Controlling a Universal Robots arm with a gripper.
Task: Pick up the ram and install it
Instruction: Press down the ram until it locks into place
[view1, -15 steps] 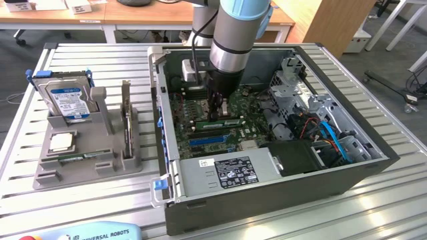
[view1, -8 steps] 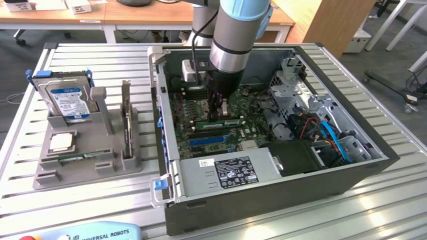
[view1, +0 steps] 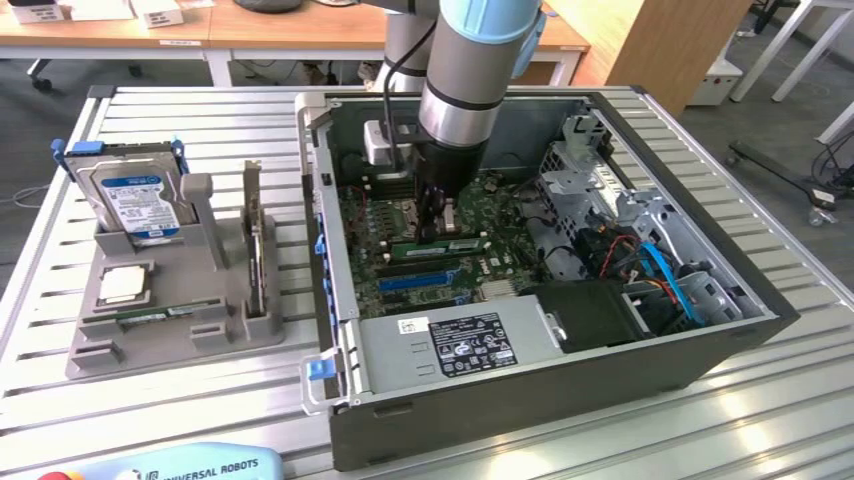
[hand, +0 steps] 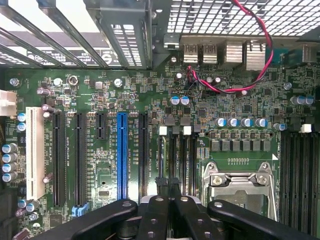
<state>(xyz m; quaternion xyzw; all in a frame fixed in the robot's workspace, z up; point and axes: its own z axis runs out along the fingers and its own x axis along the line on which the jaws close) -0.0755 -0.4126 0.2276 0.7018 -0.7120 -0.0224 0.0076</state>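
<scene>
- While the end effector (view1: 430, 222) hangs inside the computer case (view1: 534, 400), its fingers are pinched together with no gap and hold nothing that I can make out.
- Directly beneath its tips, the ram (view1: 455, 245) stands on edge in a motherboard (hand: 240, 100) slot.
- Judged step: installing, pressing the stick home.
- Seating likely calls for straight downward pressure along that slot.

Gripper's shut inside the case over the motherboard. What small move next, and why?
Probably ease straight down slightly, keeping the heading: the gripper hangs right over the dark memory slots beside the processor socket, apparently lined up with them.
</scene>
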